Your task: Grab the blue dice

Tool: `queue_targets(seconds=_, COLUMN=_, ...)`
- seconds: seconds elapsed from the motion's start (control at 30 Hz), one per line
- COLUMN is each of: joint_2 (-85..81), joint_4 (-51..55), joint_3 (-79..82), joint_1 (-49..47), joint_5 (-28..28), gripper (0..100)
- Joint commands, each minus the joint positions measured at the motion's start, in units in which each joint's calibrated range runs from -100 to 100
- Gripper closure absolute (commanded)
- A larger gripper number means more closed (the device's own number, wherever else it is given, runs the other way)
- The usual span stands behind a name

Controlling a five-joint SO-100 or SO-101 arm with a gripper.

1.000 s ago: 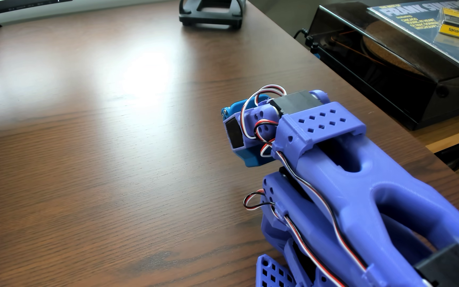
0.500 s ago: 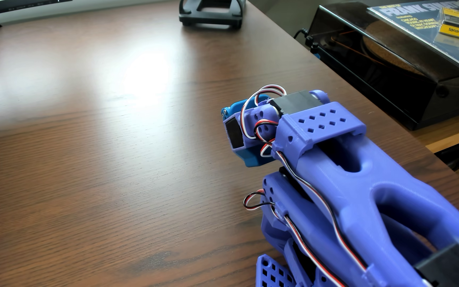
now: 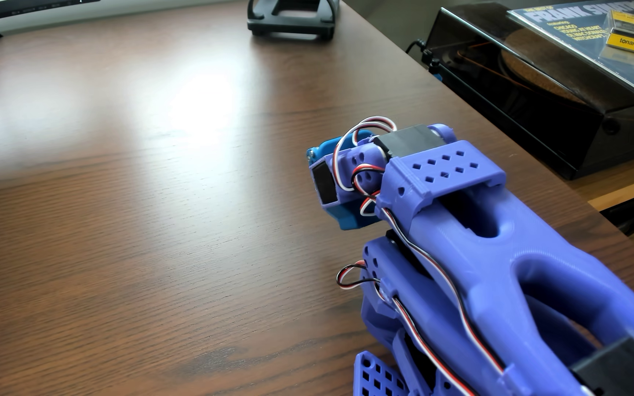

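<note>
The blue dice does not show in the other view; it is hidden or out of view. The purple 3D-printed arm point(image 3: 479, 236) comes in from the lower right and lies folded low over the brown wooden table point(image 3: 155, 190). Its wrist with a black servo point(image 3: 409, 141) points left. The gripper point(image 3: 348, 222) shows only as bright blue parts below and behind the wrist. Its fingertips are hidden under the wrist, so I cannot tell how the jaws stand or whether anything is between them.
A black stand point(image 3: 292, 21) sits at the table's far edge. A black turntable with a clear lid point(image 3: 536, 99) and a record sleeve point(image 3: 590, 34) stands beyond the table's right edge. A dark monitor edge point(image 3: 22, 7) is at the top left.
</note>
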Motion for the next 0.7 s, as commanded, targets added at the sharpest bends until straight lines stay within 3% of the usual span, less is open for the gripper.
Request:
queue_targets(seconds=0.0, joint_2=-0.64, joint_4=0.3, joint_3=-9.93, joint_1=1.36, joint_5=1.14, gripper=96)
queue_targets(seconds=0.17, joint_2=0.12, joint_4=0.38, joint_3=-23.94, joint_1=4.39, joint_5=1.24, gripper=96)
queue_targets(seconds=0.33, joint_2=5.98, joint_4=5.86, joint_3=-40.58, joint_1=5.45, joint_5=5.08, gripper=96)
queue_targets(seconds=0.67, joint_2=50.18, joint_4=27.83, joint_3=-86.78, joint_1=12.98, joint_5=8.23, gripper=96)
